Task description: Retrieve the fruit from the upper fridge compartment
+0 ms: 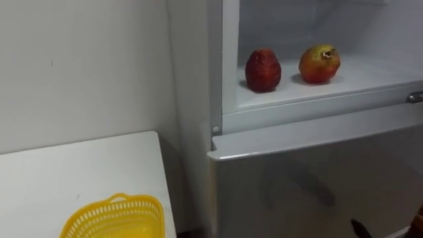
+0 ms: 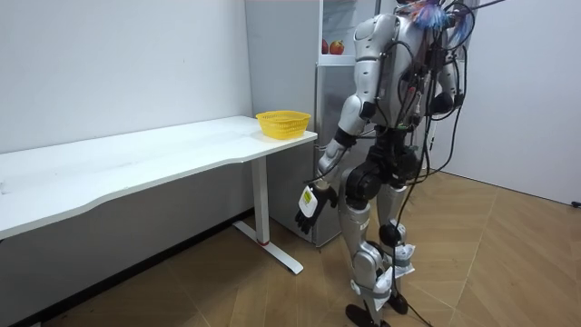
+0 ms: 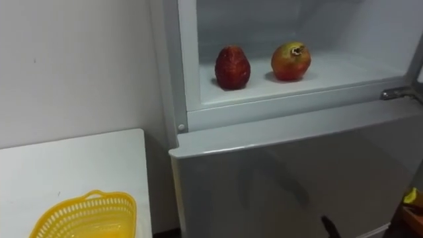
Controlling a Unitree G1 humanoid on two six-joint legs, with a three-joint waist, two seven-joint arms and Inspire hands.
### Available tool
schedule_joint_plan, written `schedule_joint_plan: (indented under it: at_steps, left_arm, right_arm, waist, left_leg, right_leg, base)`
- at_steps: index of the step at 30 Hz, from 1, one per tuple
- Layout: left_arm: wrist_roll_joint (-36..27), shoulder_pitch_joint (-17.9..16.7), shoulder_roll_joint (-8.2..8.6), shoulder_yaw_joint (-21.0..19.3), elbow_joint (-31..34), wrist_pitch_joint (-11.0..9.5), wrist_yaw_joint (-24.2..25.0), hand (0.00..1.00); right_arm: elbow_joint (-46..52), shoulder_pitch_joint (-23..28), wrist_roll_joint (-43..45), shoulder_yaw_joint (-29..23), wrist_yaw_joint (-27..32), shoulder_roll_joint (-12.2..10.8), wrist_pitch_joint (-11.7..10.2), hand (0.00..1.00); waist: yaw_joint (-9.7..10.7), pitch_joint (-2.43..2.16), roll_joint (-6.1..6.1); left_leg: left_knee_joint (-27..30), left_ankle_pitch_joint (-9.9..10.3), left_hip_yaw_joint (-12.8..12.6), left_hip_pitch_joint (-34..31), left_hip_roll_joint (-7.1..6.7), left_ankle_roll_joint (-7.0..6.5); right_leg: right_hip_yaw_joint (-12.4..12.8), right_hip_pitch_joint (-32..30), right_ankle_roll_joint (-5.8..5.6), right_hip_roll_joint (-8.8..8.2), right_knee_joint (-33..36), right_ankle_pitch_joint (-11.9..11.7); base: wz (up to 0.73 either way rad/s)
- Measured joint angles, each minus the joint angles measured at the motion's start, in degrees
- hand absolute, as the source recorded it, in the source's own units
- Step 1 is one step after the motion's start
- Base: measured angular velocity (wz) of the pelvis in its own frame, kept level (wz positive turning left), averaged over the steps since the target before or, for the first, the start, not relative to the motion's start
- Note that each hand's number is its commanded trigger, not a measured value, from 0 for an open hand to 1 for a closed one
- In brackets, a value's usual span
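The upper fridge compartment [image 1: 301, 99] stands open. On its white shelf sit two fruits a little apart: a dark red one [image 1: 263, 70] on the left and a red-yellow pomegranate [image 1: 319, 63] to its right. The same dark red fruit [image 3: 232, 67] and pomegranate [image 3: 291, 61] appear in the right eye view, and as small red spots [image 2: 331, 46] in the room view. I stand facing the fridge, close to it. My left hand [image 2: 308, 203] hangs low beside my thigh with relaxed fingers, holding nothing, far below the shelf.
A yellow mesh basket [image 1: 115, 218] sits at the near corner of the white table [image 1: 79, 172], left of the fridge. The lower fridge door [image 1: 317, 178] is closed. A metal hinge [image 1: 415, 97] sticks out at the shelf's right end. Wooden floor lies behind me.
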State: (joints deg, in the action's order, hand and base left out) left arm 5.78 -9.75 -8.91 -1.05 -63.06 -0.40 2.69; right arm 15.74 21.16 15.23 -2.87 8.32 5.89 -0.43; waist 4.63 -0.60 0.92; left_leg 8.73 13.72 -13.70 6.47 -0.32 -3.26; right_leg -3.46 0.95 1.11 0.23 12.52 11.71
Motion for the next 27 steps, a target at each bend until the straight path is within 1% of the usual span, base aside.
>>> schedule_joint_plan:
  at_steps: [2, 4, 6, 10, 11, 12, 13, 14, 15, 16, 17, 18, 19, 20, 21, 22, 24, 25, 26, 27]
  left_arm:
    - [0.01, 0.01, -0.58, 0.69, -0.05, -0.06, -0.02, 0.00]
    - [0.11, -0.10, -1.12, 1.44, -0.13, -0.05, -0.07, 0.00]
    - [0.02, 0.03, -1.22, 1.87, -0.12, -0.05, -0.03, 0.00]
    - [0.06, 0.31, -1.28, 1.96, -1.07, -0.47, 0.05, 0.00]
    - [0.00, 0.17, -1.44, 1.99, -1.49, -0.53, 0.00, 0.00]
    - [-0.08, 0.19, -1.61, 2.42, -2.00, -0.57, -0.01, 0.00]
    - [-0.08, 0.19, -1.72, 2.55, -2.50, -0.61, -0.01, 0.00]
    - [-0.08, 0.80, -1.98, 3.37, -3.41, -0.72, 0.02, 0.00]
    - [-0.23, 0.99, -2.18, 4.04, -3.85, -0.93, 0.10, 0.00]
    - [-0.03, 0.96, -2.28, 4.18, -3.94, -1.09, 0.12, 0.00]
    - [0.37, 1.05, -2.51, 4.20, -4.58, -1.42, 0.21, 0.00]
    - [1.37, 1.16, -2.86, 4.23, -5.19, -1.40, 0.22, 0.00]
    - [1.69, 1.14, -3.07, 4.25, -5.46, -1.36, 0.22, 0.00]
    - [2.86, 0.90, -3.62, 4.34, -5.56, -1.04, 0.23, 0.00]
    - [3.93, 0.68, -4.10, 4.45, -5.51, -0.70, 0.24, 0.00]
    - [4.04, 0.67, -4.26, 4.52, -5.47, -0.55, 0.25, 0.00]
    - [4.94, 0.25, -4.37, 4.54, -5.42, 0.18, 0.68, 0.00]
    - [5.14, 0.12, -4.37, 4.55, -5.42, 0.23, 0.79, 0.00]
    - [5.78, -0.13, -4.35, 4.49, -5.44, 0.41, 0.82, 0.00]
    - [6.43, -0.30, -4.35, 4.47, -5.45, 0.47, 0.78, 0.00]
  right_arm:
    - [3.21, -0.20, -0.04, -0.10, 0.44, 0.25, -0.72, 0.00]
    - [5.40, -1.53, 0.02, -0.04, 0.90, 0.28, -1.42, 0.00]
    - [7.05, -4.07, 0.18, 0.30, 1.78, 0.29, -1.96, 0.00]
    - [12.01, -5.61, 4.84, 1.14, 3.57, 0.51, -2.49, 0.00]
    - [12.85, -6.07, 6.14, 1.26, 5.02, 0.99, -3.70, 0.00]
    - [13.29, -7.05, 7.15, 1.55, 6.82, 1.50, -4.29, 0.00]
    - [13.42, -7.63, 7.77, 1.58, 7.76, 1.54, -4.66, 0.00]
    - [13.51, -9.06, 8.61, 1.63, 9.44, 1.58, -5.40, 0.00]
    - [13.26, -10.74, 8.81, 1.58, 10.94, 1.92, -6.22, 0.00]
    - [12.87, -11.70, 8.87, 1.53, 11.72, 2.35, -6.58, 0.00]
    - [11.73, -13.76, 8.87, 1.07, 13.06, 3.82, -7.23, 0.00]
    - [11.23, -15.32, 8.85, 0.58, 14.33, 5.58, -7.20, 0.00]
    - [11.24, -15.96, 8.85, 0.29, 14.87, 6.29, -7.21, 0.00]
    - [11.17, -17.19, 8.85, -0.12, 16.23, 7.57, -7.28, 0.00]
    - [10.84, -17.92, 8.86, -1.05, 17.38, 8.50, -7.58, 0.00]
    - [10.49, -18.17, 8.87, -1.44, 18.09, 8.91, -7.70, 0.00]
    - [9.84, -19.22, 8.56, -3.14, 19.72, 10.51, -7.68, 0.00]
    - [9.81, -19.65, 8.18, -3.42, 20.11, 10.84, -7.69, 0.00]
    - [9.21, -21.00, 7.47, -3.70, 21.17, 11.65, -7.79, 0.00]
    - [8.29, -22.20, 7.28, -4.57, 21.73, 12.00, -7.84, 0.00]
  waist:
    - [-0.03, 0.01, -0.03]
    - [-0.09, 0.01, -0.12]
    - [-0.05, 0.01, -0.15]
    - [-0.21, 0.10, 0.10]
    - [-0.26, 0.13, 0.18]
    - [-0.32, 0.18, 0.27]
    - [-0.32, 0.18, 0.21]
    - [-0.22, 0.15, -0.02]
    - [-0.31, 0.20, 0.01]
    - [-0.30, 0.20, 0.01]
    - [-0.21, 0.25, -0.19]
    - [-0.36, 0.31, -0.50]
    - [-0.43, 0.43, -0.69]
    - [-0.42, 0.60, -0.99]
    - [-0.24, 0.84, -1.43]
    - [-0.27, 0.88, -1.69]
    - [-0.28, 0.76, -2.38]
    - [-0.31, 0.69, -2.52]
    - [-0.48, 0.55, -2.79]
    - [-0.52, 0.32, -3.13]
  left_leg:
    - [-0.06, 0.00, -0.10, -0.09, 0.02, 0.00]
    - [-0.09, 0.01, -0.21, -0.27, 0.11, 0.01]
    - [-0.08, 0.01, -0.22, -0.69, 0.19, 0.01]
    - [-0.57, 0.03, -0.10, -0.98, 0.33, 0.01]
    - [-0.59, 0.05, -0.16, -1.02, 0.46, 0.04]
    - [-0.61, 0.07, -0.14, -0.96, 0.54, 0.09]
    - [-0.62, 0.07, -0.13, -0.96, 0.57, 0.10]
    - [-0.69, 0.05, -0.11, -0.98, 0.59, 0.13]
    - [-0.89, 0.01, -0.03, -0.95, 0.60, 0.19]
    - [-0.88, -0.01, -0.04, -0.91, 0.61, 0.21]
    - [-0.84, -0.02, 0.00, -0.83, 0.63, 0.23]
    - [-0.81, -0.05, 0.02, -0.84, 0.64, 0.27]
    - [-0.78, -0.07, 0.03, -0.85, 0.66, 0.29]
    - [-0.61, -0.09, 0.16, -0.85, 0.72, 0.34]
    - [-0.43, -0.12, 0.41, -0.87, 0.76, 0.39]
    - [-0.44, -0.14, 0.52, -0.90, 0.79, 0.41]
    - [-0.41, -0.15, 1.35, -1.23, 0.78, 0.44]
    - [-0.40, -0.15, 1.44, -1.31, 0.77, 0.44]
    - [-0.33, -0.16, 1.44, -1.36, 0.77, 0.45]
    - [-0.22, -0.16, 1.58, -1.36, 0.76, 0.46]
  right_leg:
    - [-0.04, -0.17, 0.00, 0.01, 0.14, 0.00]
    - [-0.01, -0.50, 0.05, 0.09, 0.23, -0.15]
    - [-0.05, -0.86, 0.05, 0.16, 0.23, -0.47]
    - [-0.71, -1.02, 0.09, 0.32, 0.35, -0.86]
    - [-0.74, -0.91, 0.15, 0.45, 0.48, -0.97]
    - [-0.84, -0.76, 0.20, 0.53, 0.49, -1.03]
    - [-0.93, -0.75, 0.23, 0.54, 0.49, -1.06]
    - [-1.09, -0.73, 0.28, 0.54, 0.49, -1.09]
    - [-1.15, -0.67, 0.34, 0.53, 0.48, -1.13]
    - [-1.18, -0.63, 0.37, 0.53, 0.47, -1.15]
    - [-1.32, -0.51, 0.38, 0.53, 0.44, -1.16]
    - [-1.39, -0.42, 0.42, 0.53, 0.26, -1.18]
    - [-1.44, -0.39, 0.45, 0.55, 0.17, -1.20]
    - [-1.72, -0.33, 0.47, 0.55, 0.14, -1.21]
    - [-1.98, -0.20, 0.49, 0.56, 0.03, -1.22]
    - [-2.12, -0.16, 0.50, 0.57, -0.03, -1.23]
    - [-3.18, -0.18, 0.50, 0.45, -0.15, -1.23]
    - [-3.25, -0.22, 0.50, 0.44, -0.18, -1.23]
    - [-3.28, -0.14, 0.51, 0.44, -0.42, -1.23]
    - [-3.55, 0.16, 0.52, 0.42, -0.84, -1.25]
  base:
    - [0.00]
    - [0.00]
    - [0.00]
    - [0.03]
    - [0.00]
    - [0.00]
    - [0.00]
    - [0.00]
    - [0.00]
    - [0.00]
    - [0.00]
    - [0.00]
    - [0.00]
    - [0.07]
    - [0.10]
    - [0.14]
    - [0.17]
    - [0.10]
    - [0.05]
    - [0.06]
